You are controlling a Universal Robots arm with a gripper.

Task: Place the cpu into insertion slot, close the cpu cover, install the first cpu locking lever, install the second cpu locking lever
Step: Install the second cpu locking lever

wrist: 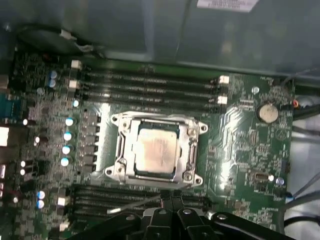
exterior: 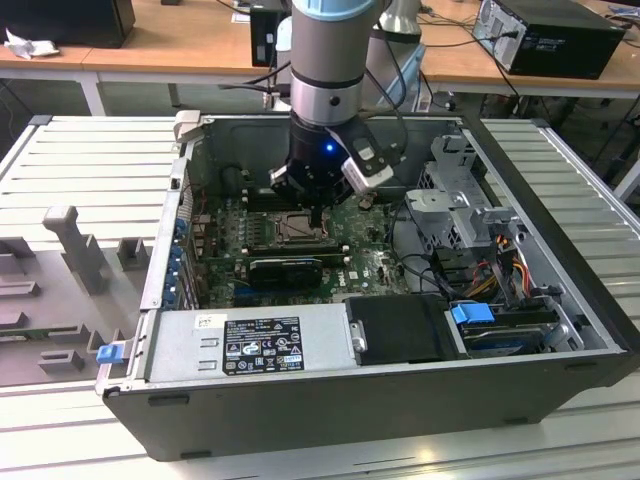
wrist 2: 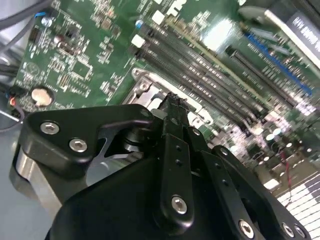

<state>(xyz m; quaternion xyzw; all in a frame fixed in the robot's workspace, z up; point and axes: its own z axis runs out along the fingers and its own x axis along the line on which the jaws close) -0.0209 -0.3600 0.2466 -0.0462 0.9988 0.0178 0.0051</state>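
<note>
Hovering end effector (wrist: 170, 199) | cpu cover (wrist: 156, 149) edge | fingertips seemingly together

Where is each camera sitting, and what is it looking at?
Exterior view: off the arm, looking down into the open computer case; the arm and gripper show.
First wrist view: on the arm, facing the chip in its socket.
Second wrist view: on the arm, looking past the gripper.
All share the green board.
</note>
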